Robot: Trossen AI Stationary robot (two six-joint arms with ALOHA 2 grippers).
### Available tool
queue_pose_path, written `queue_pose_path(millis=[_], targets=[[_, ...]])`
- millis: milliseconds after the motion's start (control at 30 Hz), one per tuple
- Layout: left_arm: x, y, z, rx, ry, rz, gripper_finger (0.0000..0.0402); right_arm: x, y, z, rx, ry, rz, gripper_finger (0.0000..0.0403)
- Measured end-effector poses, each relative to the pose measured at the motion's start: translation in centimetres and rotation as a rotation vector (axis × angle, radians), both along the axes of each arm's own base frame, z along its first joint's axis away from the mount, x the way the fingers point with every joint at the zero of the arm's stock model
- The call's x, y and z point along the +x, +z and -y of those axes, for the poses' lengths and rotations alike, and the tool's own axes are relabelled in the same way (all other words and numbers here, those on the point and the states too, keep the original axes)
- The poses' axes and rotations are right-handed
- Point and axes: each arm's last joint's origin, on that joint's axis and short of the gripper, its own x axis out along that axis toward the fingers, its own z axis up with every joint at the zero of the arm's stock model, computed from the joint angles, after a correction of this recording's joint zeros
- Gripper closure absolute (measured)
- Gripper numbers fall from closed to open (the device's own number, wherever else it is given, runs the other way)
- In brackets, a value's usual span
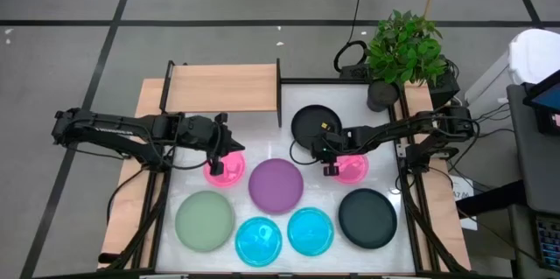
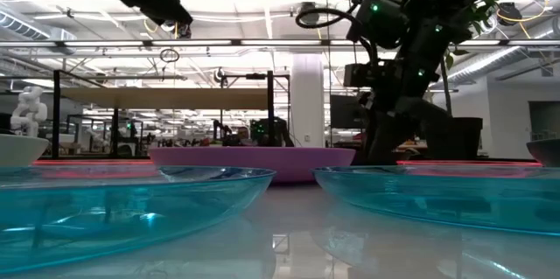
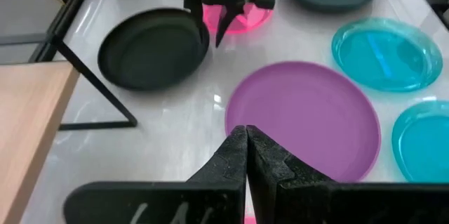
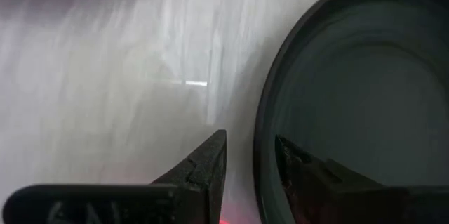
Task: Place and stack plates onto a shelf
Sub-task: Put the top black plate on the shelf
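Plates (image 1: 276, 184) crowd the table — left gripper (image 1: 226, 158) closed empty, right gripper (image 1: 331, 165) slightly parted.

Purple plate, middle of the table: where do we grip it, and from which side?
Grip the purple plate by its raised rim; it lies flat, so the centre offers nothing to pinch. Probably come from the left arm's side: the left end effector is near that edge, above a pink plate.

High view looks straight down on the whole table (image 1: 289, 104); low view sits at tabletop level — both share the purple plate (image 1: 276, 184).
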Motion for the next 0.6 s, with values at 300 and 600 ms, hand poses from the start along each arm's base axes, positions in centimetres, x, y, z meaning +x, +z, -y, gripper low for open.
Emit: queue_pose_path(millis=[300, 600], targets=[[0.0, 0.1, 0.0, 0.011, -0.007, 0.009, 0.0398, 0.5, -1.3, 0.3, -0.006, 0.008, -0.018, 0.0328], [0.0, 0.1, 0.0, 0.016, -0.011, 0.009, 0.0398, 0.6, -0.9, 0.5, -0.067, -0.003, -0.01, 0.0388]])
